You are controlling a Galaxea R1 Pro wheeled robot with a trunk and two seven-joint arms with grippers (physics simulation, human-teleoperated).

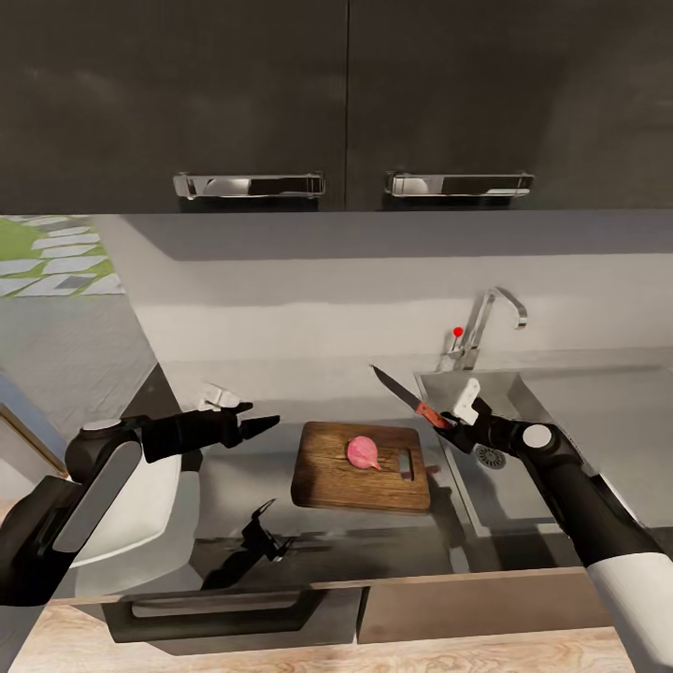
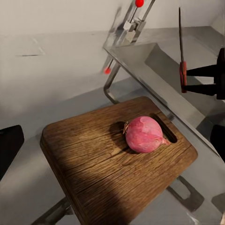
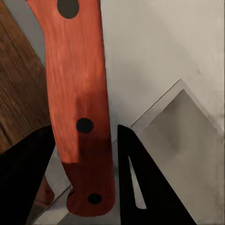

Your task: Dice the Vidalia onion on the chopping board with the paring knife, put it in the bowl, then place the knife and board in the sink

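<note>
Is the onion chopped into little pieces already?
No, the Vidalia onion is one whole pink ball sitting on the chopping board.

Paring knife (image 3: pixel 82 112) red handle clamped btwn right gripper (image 3: pixel 84 164) fingers, above chopping board (image 3: pixel 18 89) edge & sink (image 3: pixel 187 131)

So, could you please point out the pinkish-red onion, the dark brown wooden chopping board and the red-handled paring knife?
Pinkish-red Vidalia onion (image 2: pixel 143 134): left wrist view, middle of its skin.
Dark brown wooden chopping board (image 1: pixel 332 472): head view, bare wood left of the onion.
Red-handled paring knife (image 3: pixel 79 89): right wrist view, on the handle.
</note>
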